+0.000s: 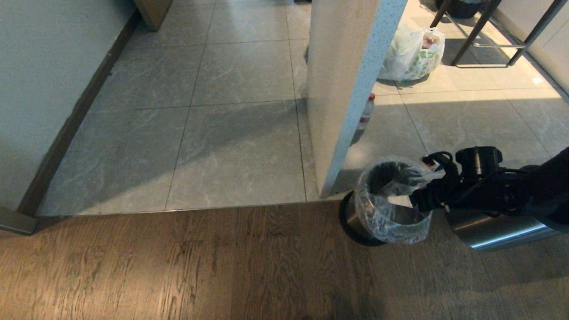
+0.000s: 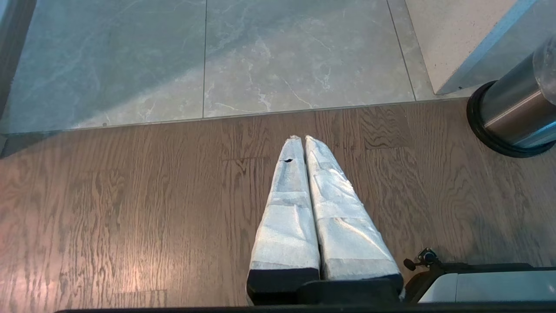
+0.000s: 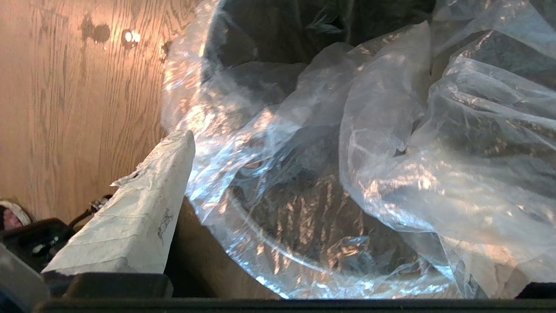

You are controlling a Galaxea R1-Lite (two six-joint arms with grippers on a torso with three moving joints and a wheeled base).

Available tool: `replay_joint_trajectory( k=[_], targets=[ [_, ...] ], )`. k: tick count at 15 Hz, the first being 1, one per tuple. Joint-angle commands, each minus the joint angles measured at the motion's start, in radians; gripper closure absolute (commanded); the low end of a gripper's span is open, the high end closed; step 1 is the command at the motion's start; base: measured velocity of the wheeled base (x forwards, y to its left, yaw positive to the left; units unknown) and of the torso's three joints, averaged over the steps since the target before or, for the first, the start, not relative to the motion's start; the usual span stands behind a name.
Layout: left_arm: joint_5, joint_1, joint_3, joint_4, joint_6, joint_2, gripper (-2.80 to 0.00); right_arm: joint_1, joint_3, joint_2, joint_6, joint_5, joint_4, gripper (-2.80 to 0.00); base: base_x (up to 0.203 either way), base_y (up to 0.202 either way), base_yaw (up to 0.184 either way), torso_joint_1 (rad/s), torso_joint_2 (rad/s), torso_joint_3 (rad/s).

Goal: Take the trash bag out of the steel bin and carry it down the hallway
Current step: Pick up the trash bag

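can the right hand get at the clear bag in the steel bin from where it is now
Probably yes. The right hand is open at the rim of the steel bin, with the trash bag bunched right before it and nothing between.

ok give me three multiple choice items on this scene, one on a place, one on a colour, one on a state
1. Where does the small round brushed-steel bin stand?
A. on dark wood planks beside the white pillar
B. out in the tiled corridor
C. under the stool

2. What colour is the bin's base ring?
A. white
B. black
C. green

3. How is the thin clear crinkled trash bag?
A. tied shut on the floor
B. lifted clear of the bin
C. lining the bin, folded over its rim

Answers: 1 A, the planks run under it at the pillar's foot. 2 B, a dark ring shows beneath the steel. 3 C, the open right gripper is at its rim.
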Motion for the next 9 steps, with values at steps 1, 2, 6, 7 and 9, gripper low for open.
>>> replay_joint_trajectory(
  k=[1, 2, 6, 7, 9],
  targets=[
    [0.000, 0.000, 0.000, 0.000, 0.000, 0.000, 0.00, 0.002, 0.002, -0.013, -0.014, 0.003, 0.000, -2.80, 0.000, 0.000, 0.000, 0.000, 0.00, 0.000],
    [0.000, 0.000, -0.002, 0.000, 0.000, 0.000, 0.00, 0.008, 0.001, -0.009, -0.027, 0.001, -0.003, -2.80, 0.000, 0.000, 0.000, 0.000, 0.00, 0.000],
    [0.000, 0.000, 0.000, 0.000, 0.000, 0.000, 0.00, 0.040, 0.002, 0.004, -0.031, -0.006, 0.018, -2.80, 0.000, 0.000, 0.000, 0.000, 0.00, 0.000],
    [0.000, 0.000, 0.000, 0.000, 0.000, 0.000, 0.00, 0.044, 0.000, 0.011, -0.034, -0.006, 0.012, -2.80, 0.000, 0.000, 0.000, 0.000, 0.00, 0.000],
    [0.000, 0.000, 0.000, 0.000, 0.000, 0.000, 0.00, 0.057, -0.019, 0.029, -0.042, -0.010, 0.010, -2.80, 0.000, 0.000, 0.000, 0.000, 0.00, 0.000]
  ],
)
